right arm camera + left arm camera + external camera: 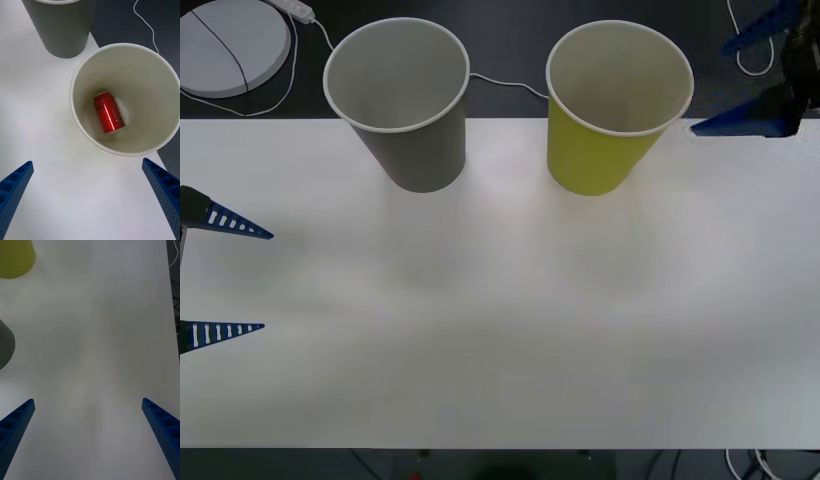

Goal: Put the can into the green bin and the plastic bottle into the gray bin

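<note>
Both jaws spread wide and empty; can [108, 112] lies inside green bin [157, 123], beside gray bin [420, 150].

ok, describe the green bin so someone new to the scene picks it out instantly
On the white table, two large tapered paper cups stand along the far edge. The green bin is the one nearer the right gripper. Unlike the gray bin beside it, its outside is yellow-green, and the can lies inside on its bottom.
</note>
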Robot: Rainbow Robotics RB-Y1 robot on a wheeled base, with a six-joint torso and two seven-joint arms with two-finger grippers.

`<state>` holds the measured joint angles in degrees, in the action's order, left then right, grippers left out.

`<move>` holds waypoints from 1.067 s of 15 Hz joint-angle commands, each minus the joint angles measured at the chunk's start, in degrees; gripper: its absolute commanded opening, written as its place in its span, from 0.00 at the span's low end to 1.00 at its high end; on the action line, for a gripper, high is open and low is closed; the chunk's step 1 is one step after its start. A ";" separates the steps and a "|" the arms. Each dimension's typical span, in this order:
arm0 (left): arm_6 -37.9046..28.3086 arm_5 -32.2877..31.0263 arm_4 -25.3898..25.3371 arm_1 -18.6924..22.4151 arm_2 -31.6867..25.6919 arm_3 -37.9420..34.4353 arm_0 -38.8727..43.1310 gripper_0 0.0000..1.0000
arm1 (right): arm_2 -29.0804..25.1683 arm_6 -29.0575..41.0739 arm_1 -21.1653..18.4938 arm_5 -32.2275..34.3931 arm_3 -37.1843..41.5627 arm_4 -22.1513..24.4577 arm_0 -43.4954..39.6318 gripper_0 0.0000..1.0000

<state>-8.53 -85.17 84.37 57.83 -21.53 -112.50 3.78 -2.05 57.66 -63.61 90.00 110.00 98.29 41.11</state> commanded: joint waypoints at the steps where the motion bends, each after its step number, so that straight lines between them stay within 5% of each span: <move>1: 0.00 0.00 0.00 0.00 0.00 0.00 0.00 1.00 | -6.92 -7.92 -0.02 0.00 1.88 -3.54 -8.77 1.00; 5: 0.00 0.00 0.00 0.00 0.00 0.00 0.00 1.00 | -15.00 -20.22 0.07 0.00 3.73 -10.31 -21.69 1.00; 16: 0.00 0.00 0.00 0.00 0.00 0.00 0.00 1.00 | -24.50 -46.76 3.59 -11.16 6.89 -20.77 -50.16 1.00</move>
<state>-8.52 -85.17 84.37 57.83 -21.53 -112.50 3.78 -26.02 12.40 -60.52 79.03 116.86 77.60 -8.05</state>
